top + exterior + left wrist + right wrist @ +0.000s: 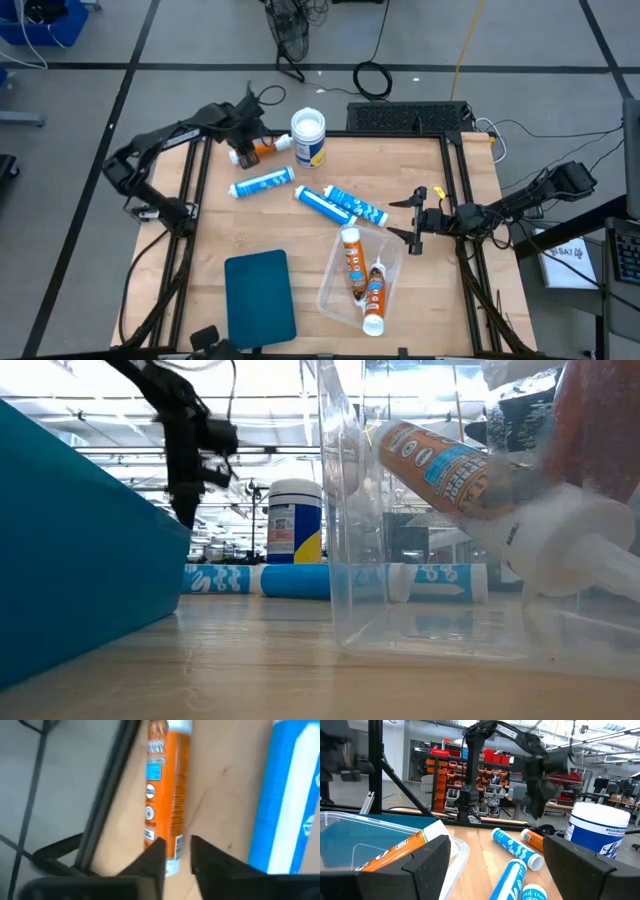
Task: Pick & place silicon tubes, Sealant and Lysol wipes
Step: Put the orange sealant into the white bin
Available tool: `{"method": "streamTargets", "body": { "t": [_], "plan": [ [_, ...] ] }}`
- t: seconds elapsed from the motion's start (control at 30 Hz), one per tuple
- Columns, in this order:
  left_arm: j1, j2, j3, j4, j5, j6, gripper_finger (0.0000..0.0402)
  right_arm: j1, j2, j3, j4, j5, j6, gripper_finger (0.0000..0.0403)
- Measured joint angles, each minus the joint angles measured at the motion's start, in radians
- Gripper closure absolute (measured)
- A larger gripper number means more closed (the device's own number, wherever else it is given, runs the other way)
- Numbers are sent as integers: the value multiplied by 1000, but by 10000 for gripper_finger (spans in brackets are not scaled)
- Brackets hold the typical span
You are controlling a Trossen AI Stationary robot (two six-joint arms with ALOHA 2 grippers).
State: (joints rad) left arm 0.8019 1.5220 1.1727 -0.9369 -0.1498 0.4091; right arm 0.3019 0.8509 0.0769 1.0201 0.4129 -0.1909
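Note:
An orange tube [266, 147] lies on the table at the far left, beside the upright Lysol wipes canister [308, 138], which has a white lid. My left gripper [241, 155] hangs over the orange tube's left end, its fingers a little apart [177, 857]. Three blue tubes [262, 184] [323, 202] [360, 209] lie at mid-table. Two orange-and-white tubes [352, 262] [375, 295] lie in a clear bin [335, 288]. My right gripper [413, 215] is open and empty at the table's right, pointing toward the left. My left gripper has its fingers [156, 860] pointing down over the orange tube's end [172, 857], one toward each side, across the tube. The tube lies flat on the table. The fingers do not touch it.
A teal box lies at the near left. Black frame rails [190, 190] run along the table's left and right sides. Bare wood shows between the blue tubes and the teal object.

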Motion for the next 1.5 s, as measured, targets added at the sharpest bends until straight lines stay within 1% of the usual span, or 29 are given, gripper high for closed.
{"method": "streamTargets", "body": {
  "t": [0.07,0.13,0.17,0.23,0.3,0.37,0.43,0.53,0.63,0.7,0.77,0.87,1.0,1.1,1.2,1.27,1.37,1.4,1.5],
  "plan": [
    [0,-43,1,-2,40,-13,353,0,0,0,0,0,0,108],
    [0,-68,1,17,47,-41,388,0,0,0,0,0,0,108],
    [1,-77,1,34,49,-73,395,0,0,0,0,0,0,108],
    [5,-81,2,55,49,-156,387,0,0,0,0,0,-1,108],
    [21,-77,1,56,55,-239,359,0,0,0,0,0,-1,108],
    [34,-63,2,60,55,-319,319,0,0,0,0,0,0,108],
    [51,-38,2,51,66,-371,270,0,0,0,0,0,0,108],
    [62,13,2,26,72,-390,190,0,0,0,0,0,0,108],
    [62,94,2,22,71,-334,117,0,0,0,-3,0,0,108],
    [59,149,2,30,78,-267,80,0,0,0,-9,0,0,108],
    [58,207,2,33,71,-204,53,0,0,0,-9,0,0,108],
    [59,289,2,50,41,-153,32,0,0,0,-9,0,0,108],
    [59,369,6,74,18,-124,32,0,0,0,-13,0,0,108],
    [59,371,11,78,27,-134,47,0,0,0,-19,0,0,108],
    [52,370,11,76,1,-128,79,-1,0,0,-21,0,0,108],
    [44,368,11,70,-21,-122,114,-1,0,0,-22,0,0,108],
    [33,349,10,45,-34,-122,178,-1,0,0,-22,0,-1,108],
    [27,340,10,35,-42,-122,191,-1,0,0,-22,1,-1,108],
    [18,297,9,-1,-44,-124,191,-1,0,0,-22,1,2,108]
  ]
}}
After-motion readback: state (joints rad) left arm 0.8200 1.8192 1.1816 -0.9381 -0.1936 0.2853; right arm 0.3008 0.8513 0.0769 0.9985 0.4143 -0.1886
